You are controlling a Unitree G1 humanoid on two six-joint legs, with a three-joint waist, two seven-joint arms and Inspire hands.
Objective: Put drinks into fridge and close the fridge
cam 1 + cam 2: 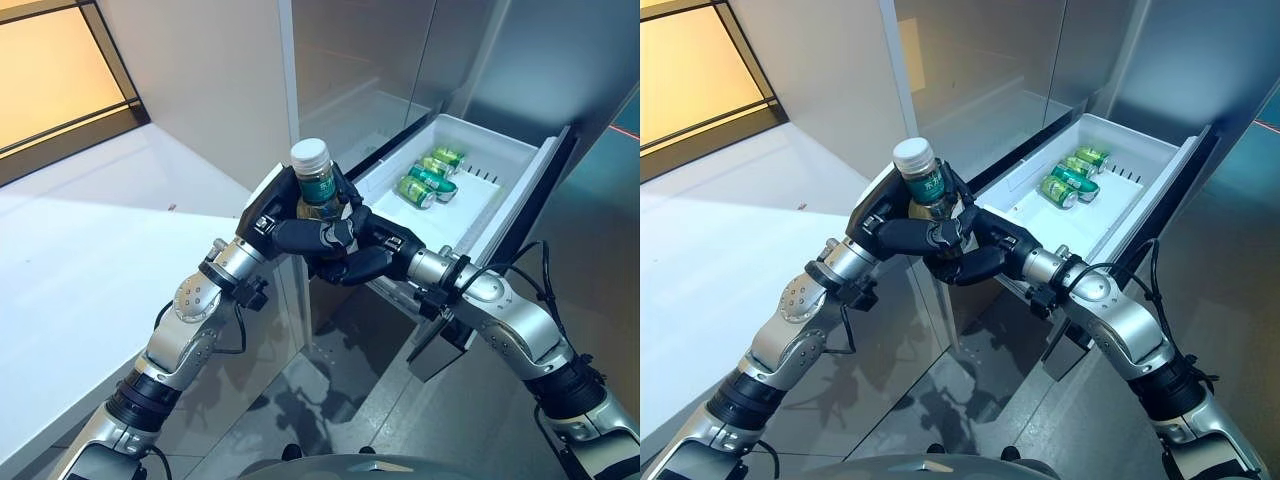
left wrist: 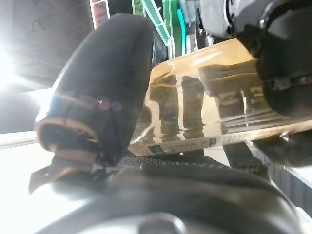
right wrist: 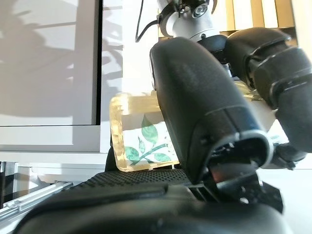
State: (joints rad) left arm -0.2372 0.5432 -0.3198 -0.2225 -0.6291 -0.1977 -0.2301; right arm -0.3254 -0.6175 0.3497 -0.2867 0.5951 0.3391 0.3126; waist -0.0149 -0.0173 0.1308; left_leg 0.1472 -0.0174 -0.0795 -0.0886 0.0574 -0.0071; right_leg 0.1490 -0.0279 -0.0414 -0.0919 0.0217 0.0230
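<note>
Nearest: my left hand [image 1: 300, 235], fingers curled round one upright bottle [image 1: 316, 185] with a white cap, and right hand, still closing on it. Beyond: open white fridge drawer [image 1: 520, 185], holding green cans [image 1: 430, 178] lying down.

A pale wall [image 1: 200, 90] rises at twelve o'clock, a warm orange-lit window [image 1: 45, 75] glows at ten o'clock, and bright light falls across the glossy grey floor [image 1: 300, 420] below.

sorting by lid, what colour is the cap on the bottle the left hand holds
White, on the clear amber-filled bottle gripped by the left hand, with the right hand closing on it; clearest in the left eye view.
</note>
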